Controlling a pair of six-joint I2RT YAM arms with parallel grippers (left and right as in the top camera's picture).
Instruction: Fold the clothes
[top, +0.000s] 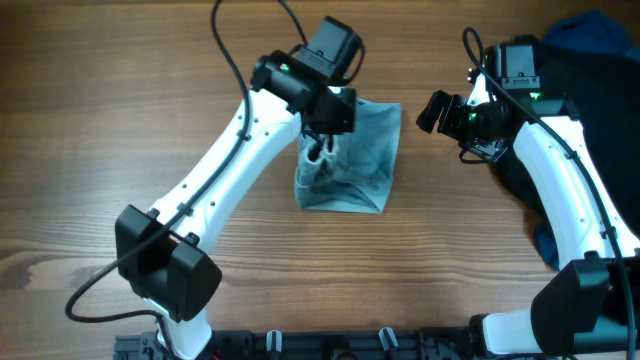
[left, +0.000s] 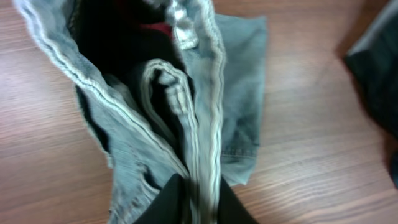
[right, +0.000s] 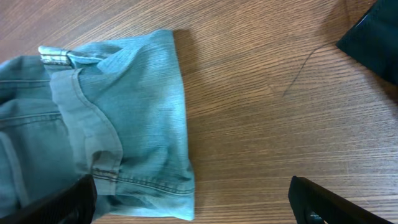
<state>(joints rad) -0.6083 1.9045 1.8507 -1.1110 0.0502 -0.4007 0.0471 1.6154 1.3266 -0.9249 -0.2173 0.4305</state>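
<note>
Denim garment (top: 362, 165): light blue, bunched in a rough folded heap mid-surface. We see the waistband and stitched seams in the left wrist view.
Left claw (left: 198, 202): just starting to open on a seamed fold of the denim. We see the fabric between its dark fingers (left: 168, 202).
Right claw (top: 432, 112): spread wide and gripping nothing. We place it just right of the denim's edge, above bare wood.
Surface (top: 100, 120): brown wood grain.
Dark garment (top: 585, 45): far right, partly under the right arm, well apart from the denim.

Faded denim clothes (top: 350, 160) — matt wood table (top: 100, 120)
</note>
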